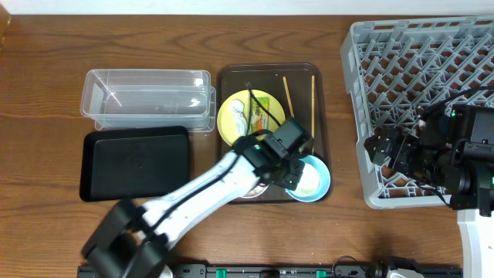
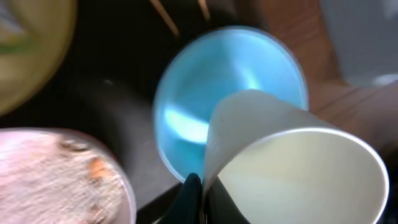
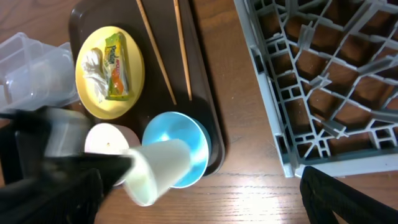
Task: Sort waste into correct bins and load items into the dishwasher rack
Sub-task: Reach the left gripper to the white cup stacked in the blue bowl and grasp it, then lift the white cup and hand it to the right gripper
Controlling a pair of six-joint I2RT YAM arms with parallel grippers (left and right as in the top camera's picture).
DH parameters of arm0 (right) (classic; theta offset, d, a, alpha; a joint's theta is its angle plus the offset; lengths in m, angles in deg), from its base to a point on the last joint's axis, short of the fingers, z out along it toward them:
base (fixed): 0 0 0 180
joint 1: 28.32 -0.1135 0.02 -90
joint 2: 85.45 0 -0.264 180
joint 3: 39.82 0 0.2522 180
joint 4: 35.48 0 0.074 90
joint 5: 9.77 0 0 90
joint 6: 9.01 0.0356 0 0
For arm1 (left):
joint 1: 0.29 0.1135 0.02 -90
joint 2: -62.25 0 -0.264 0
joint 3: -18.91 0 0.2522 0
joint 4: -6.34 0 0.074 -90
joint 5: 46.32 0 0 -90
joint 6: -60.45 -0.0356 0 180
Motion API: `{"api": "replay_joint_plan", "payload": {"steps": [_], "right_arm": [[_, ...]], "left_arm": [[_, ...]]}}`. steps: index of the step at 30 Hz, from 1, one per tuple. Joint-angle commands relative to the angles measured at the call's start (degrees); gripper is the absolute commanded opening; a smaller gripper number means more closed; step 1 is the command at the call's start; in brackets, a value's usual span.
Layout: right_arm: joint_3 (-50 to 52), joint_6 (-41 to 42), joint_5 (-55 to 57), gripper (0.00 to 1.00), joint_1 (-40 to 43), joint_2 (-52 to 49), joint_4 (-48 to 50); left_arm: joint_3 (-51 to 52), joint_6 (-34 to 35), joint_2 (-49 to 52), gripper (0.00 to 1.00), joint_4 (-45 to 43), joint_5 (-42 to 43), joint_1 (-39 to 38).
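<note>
Rack-loading step, I'd say: left gripper (image 1: 298, 171) clamped on the small white cup (image 3: 158, 168), tilted over the round light-blue bowl (image 3: 180, 127), right gripper (image 1: 386, 154) wide open, empty, so next it needs carrying to the grey pegged dishwasher rack (image 3: 336, 163).

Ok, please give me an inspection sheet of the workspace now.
Surface: wooden table.
Job's things: cup tilted above blue bowl; white bowl with food bits beside it; wrapper and scrap on yellow plate; chopsticks on brown tray; rack, clear tub, black tray look empty.
Clutter: nothing seen.
Grippers: left gripper shut on cup; right gripper open above rack.
Cables: thin black cable loops above rack.
Surroundings: pale wall behind table.
</note>
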Motion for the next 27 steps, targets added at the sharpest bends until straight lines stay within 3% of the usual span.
{"api": "replay_joint_plan", "payload": {"steps": [1,5,10,13,19,22,27], "right_arm": [[-1.18,-4.15,-1.33,0.99,0.39,0.48,0.17],[-1.18,-12.07,-14.51,0.99,0.39,0.48,2.93],[-1.18,-22.75,-44.44,0.97,-0.31,0.42,9.97],[-1.18,-24.02,-53.86,0.98,-2.23,0.37,15.19],[-1.18,-23.91,-58.97,0.99,-10.03,0.31,25.27],[-1.18,-22.82,-58.42,0.99,-14.62,0.17,29.92],[-1.18,-13.99,-48.65,0.98,-21.03,-1.11,37.81]], "left_arm": [[-4.13,-0.07,-8.52,0.06,0.72,0.9,3.85],[-4.15,0.55,-15.98,0.06,1.38,12.02,12.07],[-4.15,0.31,-20.72,0.06,0.87,41.68,27.12],[-4.15,0.28,-20.76,0.06,0.02,55.93,32.72],[-4.15,0.33,-20.68,0.06,-2.32,72.74,37.94],[-4.15,0.33,-20.68,0.06,-2.36,75.19,37.97],[-4.15,0.33,-20.68,0.06,-2.36,76.83,37.94]]}}
